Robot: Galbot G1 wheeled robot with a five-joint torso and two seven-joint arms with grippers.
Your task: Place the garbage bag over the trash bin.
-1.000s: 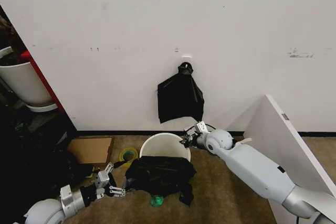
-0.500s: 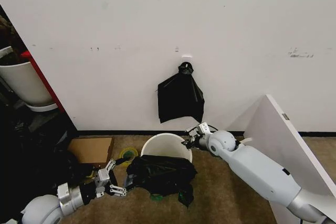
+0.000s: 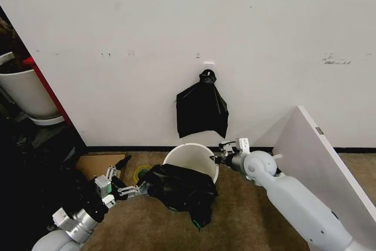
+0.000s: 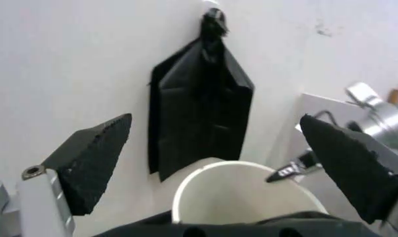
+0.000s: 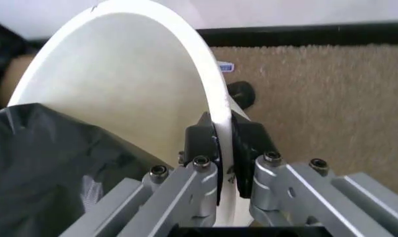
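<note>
The right gripper [image 3: 224, 158] pinches the rim of the trash bin [image 3: 191, 158], on the bin's right side near the wall. In the head view the left gripper [image 3: 130, 191] sits low on the left, touching the edge of the garbage bag [image 3: 182, 186]. The bag lies bunched over the near part of the bin and hangs down its front. The far part of the bin's mouth is bare, so I think the bag is only partly on. The next move likely calls for lifting the bag's edge up and across to the far rim while the bin is held steady. A flat black bunch [image 3: 201, 110] hangs on the wall above.

The left wrist view shows the left gripper [image 4: 228, 170] with its two dark pads [image 4: 96, 158] wide apart. The bin [image 4: 241, 197] sits between them, farther off, with the bag [image 4: 245, 228] across the near edge. From the head view I could not tell this gap.

The right wrist view shows the right gripper [image 5: 222, 143] up close: one finger [image 5: 200, 143] inside the bin [image 5: 120, 89] wall and one outside, clamped tight. The bag [image 5: 54, 173] lies over the bin's mouth there, beside the fingers.
</note>
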